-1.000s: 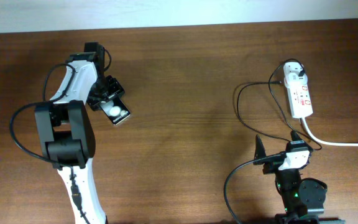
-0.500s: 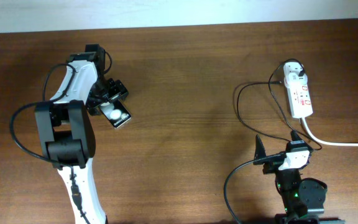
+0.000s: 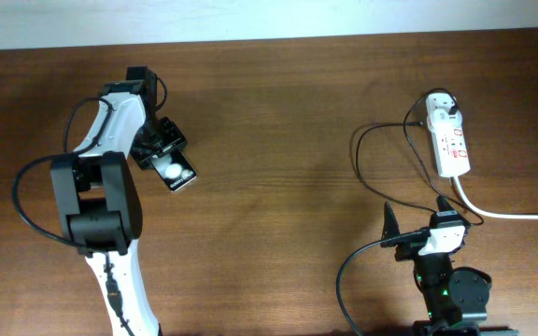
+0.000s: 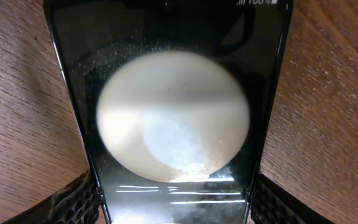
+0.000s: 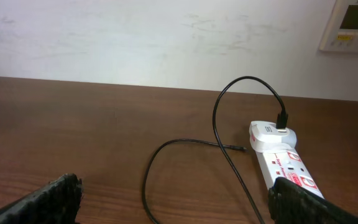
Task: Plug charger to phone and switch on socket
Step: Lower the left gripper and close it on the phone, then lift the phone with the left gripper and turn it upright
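Observation:
The phone (image 3: pixel 177 174), black and glossy with a white round reflection, lies on the table at the left. It fills the left wrist view (image 4: pixel 173 74). My left gripper (image 3: pixel 163 157) (image 4: pixel 173 208) is shut on the phone's far part, one finger against each long edge. The socket (image 3: pixel 452 147) (image 5: pixel 289 169), a white power strip with red switches, lies at the right. The charger's white adapter (image 3: pixel 444 109) (image 5: pixel 270 134) sits in the socket's far end. Its thin black cable (image 3: pixel 358 154) (image 5: pixel 166 149) loops over the table. My right gripper (image 3: pixel 417 222) (image 5: pixel 176 205) is open and empty, in front of the socket.
The socket's thick white cord (image 3: pixel 512 216) runs off to the right edge. A white wall (image 5: pixel 135 37) stands behind the table's far edge. A wall panel (image 5: pixel 350 25) hangs at the upper right. Bare wood (image 3: pixel 278 187) lies between the two arms.
The left gripper and the phone shifted a little toward the front right and back again. The right arm, the socket and the cable have not moved.

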Tool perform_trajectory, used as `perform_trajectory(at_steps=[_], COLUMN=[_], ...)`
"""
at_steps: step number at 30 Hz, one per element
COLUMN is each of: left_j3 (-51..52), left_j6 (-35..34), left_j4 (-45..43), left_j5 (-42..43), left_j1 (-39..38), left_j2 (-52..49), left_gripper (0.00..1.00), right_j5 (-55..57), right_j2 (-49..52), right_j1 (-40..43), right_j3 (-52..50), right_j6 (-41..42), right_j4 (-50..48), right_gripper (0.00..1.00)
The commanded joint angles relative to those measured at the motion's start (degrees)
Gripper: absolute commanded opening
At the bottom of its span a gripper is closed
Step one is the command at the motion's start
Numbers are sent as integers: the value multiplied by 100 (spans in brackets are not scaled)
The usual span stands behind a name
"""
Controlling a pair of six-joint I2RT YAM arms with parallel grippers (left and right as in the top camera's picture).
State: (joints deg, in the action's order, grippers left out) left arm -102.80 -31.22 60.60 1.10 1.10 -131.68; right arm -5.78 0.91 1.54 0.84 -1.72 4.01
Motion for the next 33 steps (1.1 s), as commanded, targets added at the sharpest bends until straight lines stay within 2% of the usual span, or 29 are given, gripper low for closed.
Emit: perform_trajectory(at_steps=[1,6,12,26,33], left_j3=[-11,-715,-778,-778,-769], left_j6=[4,7,7,9,7], left_j4=[188,793,1119,2455,3342], left_j5=[129,125,127,127,170], left_j1=[17,17,17,17,17], left_j2=[-251,-37,787,4280,5154], left_gripper=[60,58,57,56,57], right_j5=[46,46,46,46,46], right_j2=[-50,-50,-50,-50,-50], right_j1=[37,37,37,37,37], right_j3=[-52,-52,-52,-52,-52], right_j6=[0,0,2,0,0], right_j4=[2,2,2,4,2], right_gripper=[99,99,99,99,99])
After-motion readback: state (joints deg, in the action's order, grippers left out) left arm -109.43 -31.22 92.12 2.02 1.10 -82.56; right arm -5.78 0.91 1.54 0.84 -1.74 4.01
